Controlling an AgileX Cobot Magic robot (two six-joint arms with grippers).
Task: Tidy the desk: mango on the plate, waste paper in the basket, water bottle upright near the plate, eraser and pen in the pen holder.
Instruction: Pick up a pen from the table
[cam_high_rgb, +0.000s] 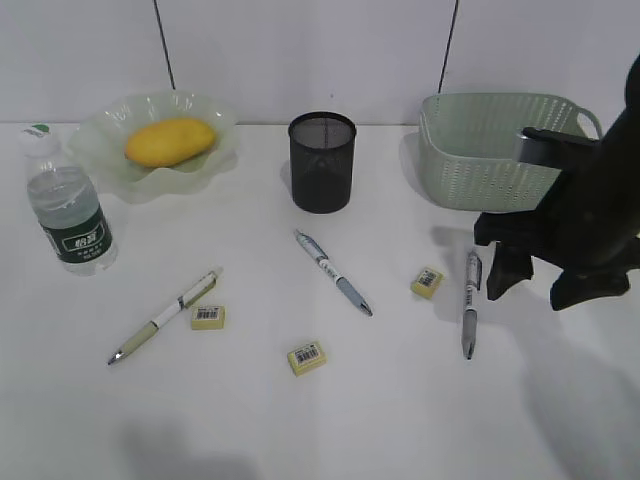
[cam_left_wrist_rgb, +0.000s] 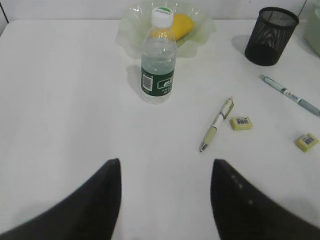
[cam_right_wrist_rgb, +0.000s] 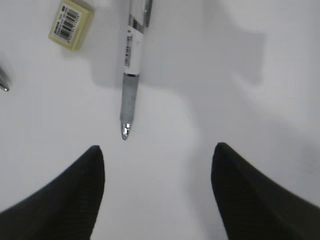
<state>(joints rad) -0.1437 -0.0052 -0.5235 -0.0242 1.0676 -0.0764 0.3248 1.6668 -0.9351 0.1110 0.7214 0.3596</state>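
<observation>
Fingers of the right tool (cam_right_wrist_rgb: 157, 192) hang spread and empty above the bench (cam_high_rgb: 400, 420), just short of a grey pen (cam_right_wrist_rgb: 131, 70) and a barcoded eraser (cam_right_wrist_rgb: 71, 24). The left tool (cam_left_wrist_rgb: 165, 200) also gapes over bare surface. Upright, the green-labelled water bottle (cam_left_wrist_rgb: 158, 57) stands in front of the plate (cam_left_wrist_rgb: 200, 30) holding the mango (cam_high_rgb: 169, 140); lettering unreadable.

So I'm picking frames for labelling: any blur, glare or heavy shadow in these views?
Exterior view: even light, soft shadows, sharp pens; the right arm is a dark silhouette. Left wrist view: the pincer is blurred, the bottle crisp. Right wrist view: the pen is sharp with a soft shadow; the pincer is out of focus.
</observation>
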